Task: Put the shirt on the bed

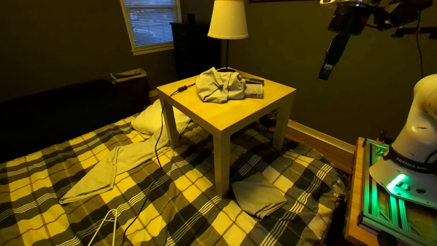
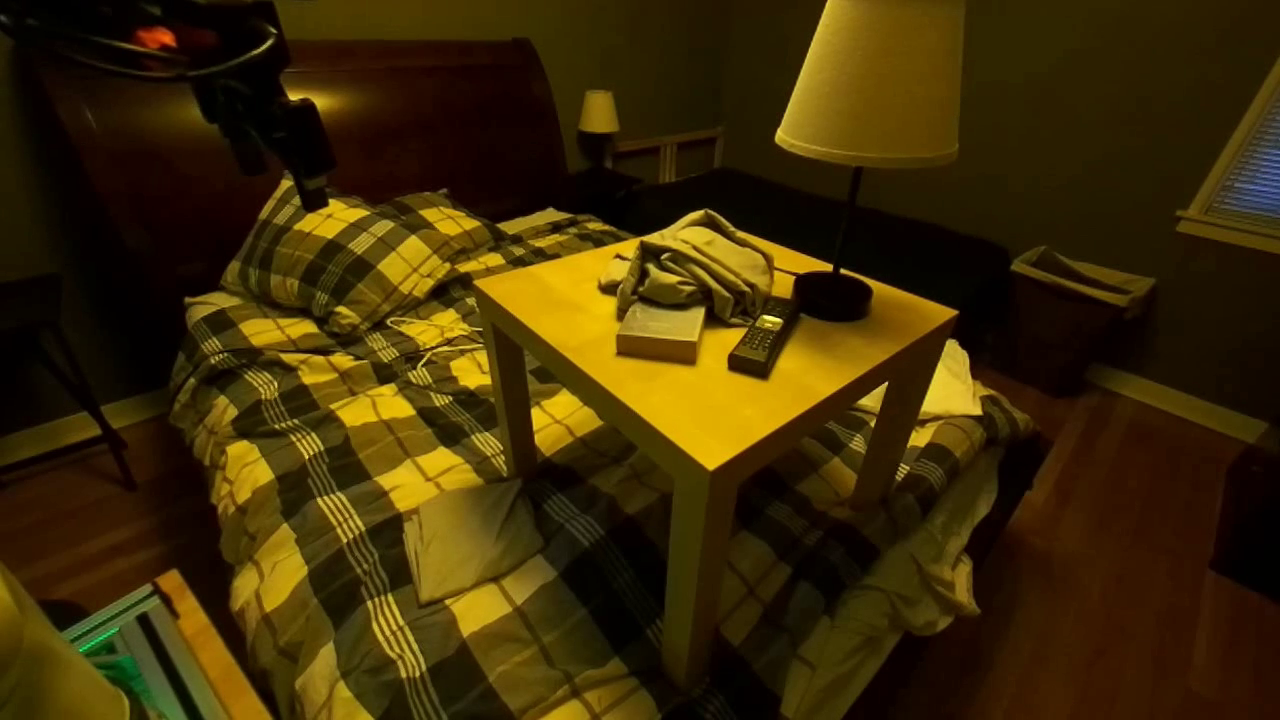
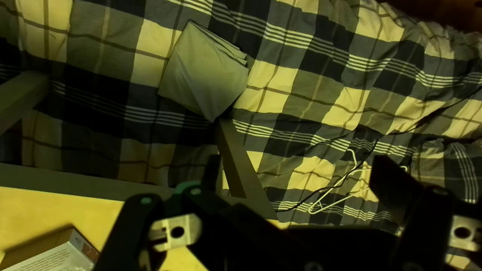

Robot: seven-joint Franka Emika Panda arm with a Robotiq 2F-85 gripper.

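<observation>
The shirt, a crumpled grey-beige cloth, lies in a heap on the small wooden table in both exterior views (image 1: 218,87) (image 2: 695,262). It is out of the wrist view. The bed (image 1: 191,213) has a plaid cover and also shows in the wrist view (image 3: 301,82); the table stands on it. My gripper (image 1: 325,72) is high up, to the right of the table and well apart from the shirt. It also shows in an exterior view (image 2: 314,190), above the pillows. In the wrist view its fingers (image 3: 295,165) are wide apart with nothing between them.
The table (image 1: 235,116) also bears a lamp (image 1: 228,20), a box (image 2: 660,335) and a cordless phone (image 2: 765,335). A folded cloth (image 3: 207,75) lies on the bed beside a table leg. A white hanger (image 3: 335,192) and a black cord (image 1: 157,143) lie on the bed.
</observation>
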